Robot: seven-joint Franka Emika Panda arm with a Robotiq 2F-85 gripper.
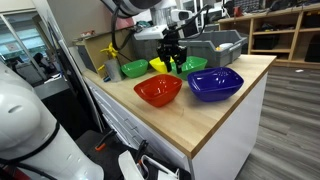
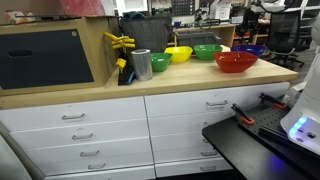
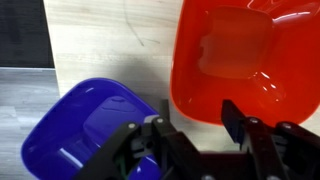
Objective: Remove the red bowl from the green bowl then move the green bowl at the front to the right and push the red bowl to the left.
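The red bowl [image 1: 158, 90] stands empty on the wooden counter, apart from the other bowls; it also shows in an exterior view [image 2: 236, 62] and fills the upper right of the wrist view [image 3: 245, 60]. One green bowl [image 1: 193, 66] sits behind it and a second green bowl [image 1: 134, 69] sits further along; both show in an exterior view, one [image 2: 207, 51] beside the yellow bowl and one [image 2: 160, 62] behind a metal cup. My gripper [image 1: 172, 58] hangs above the bowls. It is open and empty [image 3: 195, 118], with the red bowl's near rim below its jaws.
A larger blue bowl [image 1: 215, 83] sits next to the red bowl and shows at the lower left of the wrist view [image 3: 85, 130]. A yellow bowl [image 1: 160, 64] stands between the green ones. A metal cup [image 2: 141, 64] and a grey bin [image 1: 222, 42] stand on the counter [image 1: 215, 120].
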